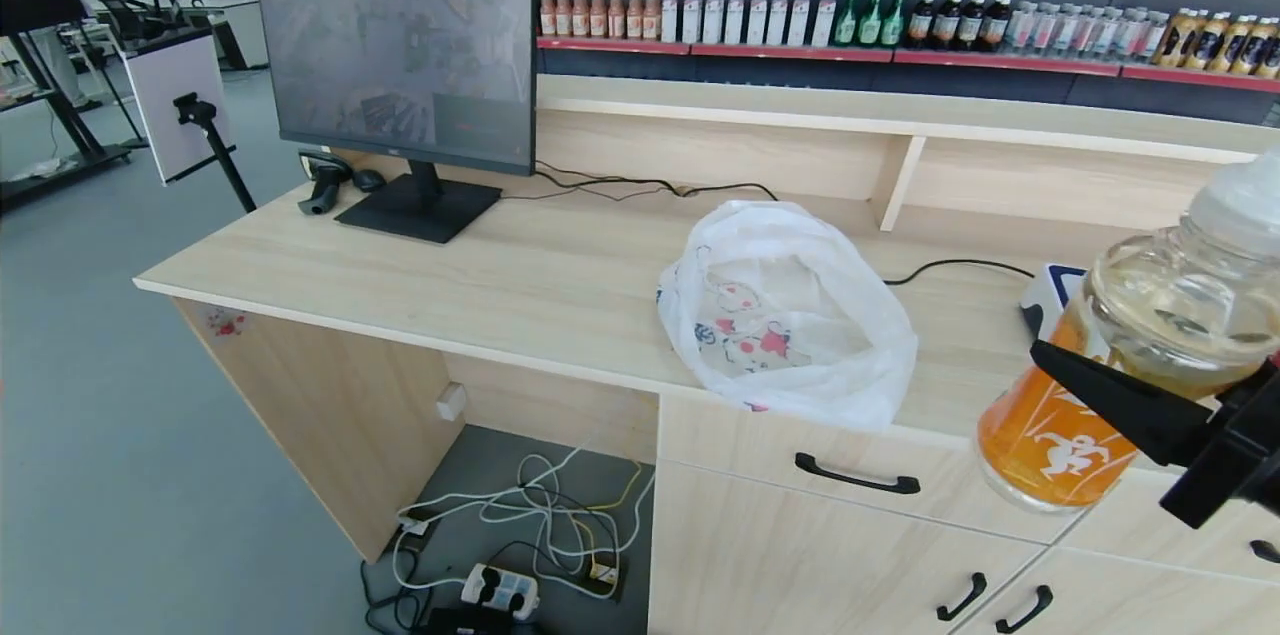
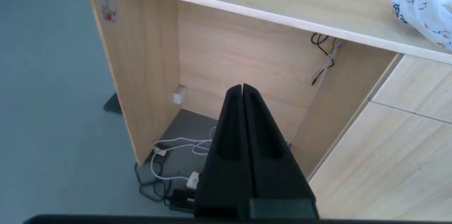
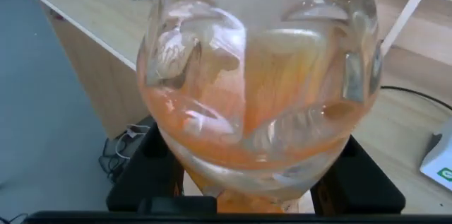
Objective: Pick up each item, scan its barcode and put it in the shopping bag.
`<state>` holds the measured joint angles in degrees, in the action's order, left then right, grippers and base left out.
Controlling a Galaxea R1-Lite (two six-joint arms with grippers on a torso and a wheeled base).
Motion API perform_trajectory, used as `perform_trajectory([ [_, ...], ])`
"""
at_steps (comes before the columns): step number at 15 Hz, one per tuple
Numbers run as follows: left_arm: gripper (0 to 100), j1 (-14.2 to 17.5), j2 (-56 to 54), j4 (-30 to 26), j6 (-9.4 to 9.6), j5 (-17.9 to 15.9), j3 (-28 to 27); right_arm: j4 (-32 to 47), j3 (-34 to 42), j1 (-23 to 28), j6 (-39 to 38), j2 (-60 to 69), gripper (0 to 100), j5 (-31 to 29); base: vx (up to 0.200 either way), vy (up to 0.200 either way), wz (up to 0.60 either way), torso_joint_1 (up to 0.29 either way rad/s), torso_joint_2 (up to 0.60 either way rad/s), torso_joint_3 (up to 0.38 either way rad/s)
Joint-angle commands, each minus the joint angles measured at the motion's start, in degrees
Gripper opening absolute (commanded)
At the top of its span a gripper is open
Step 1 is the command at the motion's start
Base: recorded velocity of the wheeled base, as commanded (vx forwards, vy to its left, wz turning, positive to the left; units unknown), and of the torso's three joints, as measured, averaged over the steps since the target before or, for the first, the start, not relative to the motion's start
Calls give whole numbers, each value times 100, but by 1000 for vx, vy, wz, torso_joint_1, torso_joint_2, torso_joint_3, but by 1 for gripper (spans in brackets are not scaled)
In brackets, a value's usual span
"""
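your right hand (image 1: 1140, 395) grips a bottle (image 1: 1150, 305) of orange drink. the bottle is tilted with its cap up and to the right, out past the worktop's (image 1: 500, 265) front edge and above the drawers (image 1: 850, 475). the shopping bag (image 1: 790, 315) sits with its mouth open near that same edge, to the bottle's left. bare worktop stretches from the bag to the monitor (image 1: 405, 55). a white scanner (image 1: 1050, 295) lies just behind the bottle, partly hidden.

the right wrist view gives you black fingers (image 3: 141, 181) on both sides of the bottle. the left wrist view gives you the left hand (image 2: 243, 93), fingers pressed together, in front of the desk and higher than the worktop, above floor cables (image 2: 176, 157).
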<state>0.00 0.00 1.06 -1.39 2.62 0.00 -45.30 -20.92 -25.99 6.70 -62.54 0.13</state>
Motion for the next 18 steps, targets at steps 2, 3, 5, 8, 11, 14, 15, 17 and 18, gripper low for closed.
perform_trajectory([
  [2, 0, 0, 9, -1, 7, 2, 0, -93, -1222, -46, -336, -1340, 0, 268, 0, 0, 0, 0, 0, 0],
  [3, 0, 0, 0, -1, 7, 2, 0, -146, -1520, -46, -433, -1656, 0, 277, 0, 0, 0, 0, 0, 0],
  [5, 0, 0, 0, -1, 7, 2, 0, -365, -1916, -46, -644, -2193, 0, 277, 0, 0, 0, 0, 0, 0],
  [8, 0, 0, 0, -1, 7, 2, 0, -1033, -2285, -29, -908, -3045, 0, 285, 0, 0, 0, 0, 0, 0],
  [11, 0, 0, 0, -1, 7, 2, 0, -1842, -2434, -20, -934, -3994, 0, 549, 0, 0, 0, 0, 0, 0],
  [14, 0, 0, 0, -1, 25, 2, 0, -1877, -3006, -11, -934, -4539, 0, 584, 0, 0, 0, 0, 0, 0],
  [15, 0, 0, 0, -1, 25, 2, 0, -1877, -3208, 15, -934, -4671, 0, 602, 0, 0, 0, 0, 0, 0],
  [17, 0, 0, 0, -1, 25, 2, 0, -1948, -3392, 156, -934, -4961, 0, 786, 0, 0, 0, 0, 0, 0],
  [18, 0, 0, 0, -1, 25, 2, 0, -2088, -3419, 182, -934, -5102, 0, 874, 0, 0, 0, 0, 0, 0],
])
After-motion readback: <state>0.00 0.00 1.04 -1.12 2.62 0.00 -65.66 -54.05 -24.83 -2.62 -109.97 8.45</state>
